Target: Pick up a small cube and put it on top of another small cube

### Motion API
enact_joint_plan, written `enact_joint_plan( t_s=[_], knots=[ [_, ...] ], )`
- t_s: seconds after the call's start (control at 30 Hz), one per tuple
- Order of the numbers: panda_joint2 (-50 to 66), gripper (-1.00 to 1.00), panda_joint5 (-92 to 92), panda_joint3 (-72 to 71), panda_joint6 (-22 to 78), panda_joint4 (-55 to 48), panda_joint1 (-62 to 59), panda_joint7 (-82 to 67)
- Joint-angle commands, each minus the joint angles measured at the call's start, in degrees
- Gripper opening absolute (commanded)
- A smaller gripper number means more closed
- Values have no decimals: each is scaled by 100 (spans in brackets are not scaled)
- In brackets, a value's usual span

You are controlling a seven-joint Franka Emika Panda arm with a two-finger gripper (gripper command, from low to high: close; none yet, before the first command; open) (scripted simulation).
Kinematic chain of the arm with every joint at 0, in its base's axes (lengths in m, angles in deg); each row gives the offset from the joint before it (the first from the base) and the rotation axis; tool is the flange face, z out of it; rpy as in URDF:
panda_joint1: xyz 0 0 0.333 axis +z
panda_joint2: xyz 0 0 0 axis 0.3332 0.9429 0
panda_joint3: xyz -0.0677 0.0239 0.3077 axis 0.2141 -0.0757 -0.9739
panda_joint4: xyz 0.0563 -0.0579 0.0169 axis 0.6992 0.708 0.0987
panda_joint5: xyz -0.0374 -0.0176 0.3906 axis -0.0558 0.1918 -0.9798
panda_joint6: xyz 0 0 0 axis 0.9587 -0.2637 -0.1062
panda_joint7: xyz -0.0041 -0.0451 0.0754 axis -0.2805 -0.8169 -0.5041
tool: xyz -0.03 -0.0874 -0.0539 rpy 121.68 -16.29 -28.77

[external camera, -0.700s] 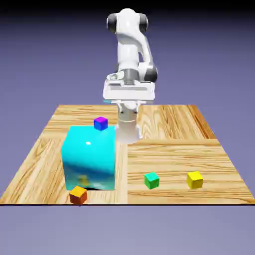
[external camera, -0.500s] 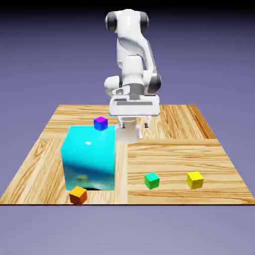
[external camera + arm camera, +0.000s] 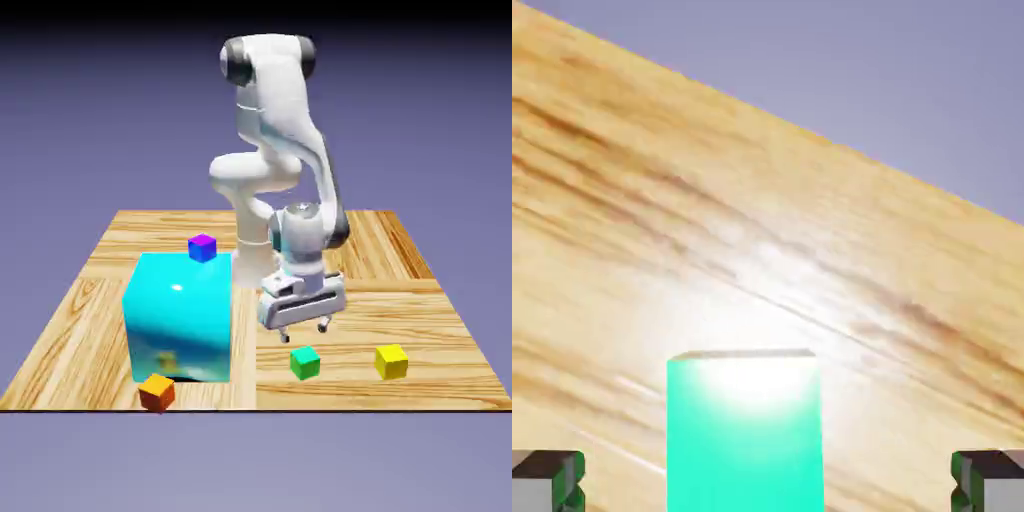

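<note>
The claw [image 3: 304, 333] is hanging just above the green cube [image 3: 305, 363] with its tips spread wide and nothing between them, probably so that they can pass down on either side of it. The cube is sitting on the surface [image 3: 340, 397] between the cyan block [image 3: 180, 320] and the yellow cube [image 3: 392, 362], apart from both, which is leaving room for the tips. In the hand view its sides are running nearly square to the tips, a roll that is likely meant to let them close flat on two opposite faces.
</note>
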Motion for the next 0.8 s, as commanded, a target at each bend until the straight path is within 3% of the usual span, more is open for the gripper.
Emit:
enact_joint_plan(
  t_s=[0.0, 0.2, 0.23, 0.5, 0.77],
  knots=[
    [207, 0, -2, -3, -154, -53, -1, -4],
    [1362, 0, -14, -19, -1012, -350, -7, -26],
    [1362, -100, -14, -19, -1012, -350, -7, -26],
    [-61, -100, 95, -58, 109, -13, 74, -97],
    [342, -100, -472, 1160, 1530, -1604, -607, -1902]
  ],
)
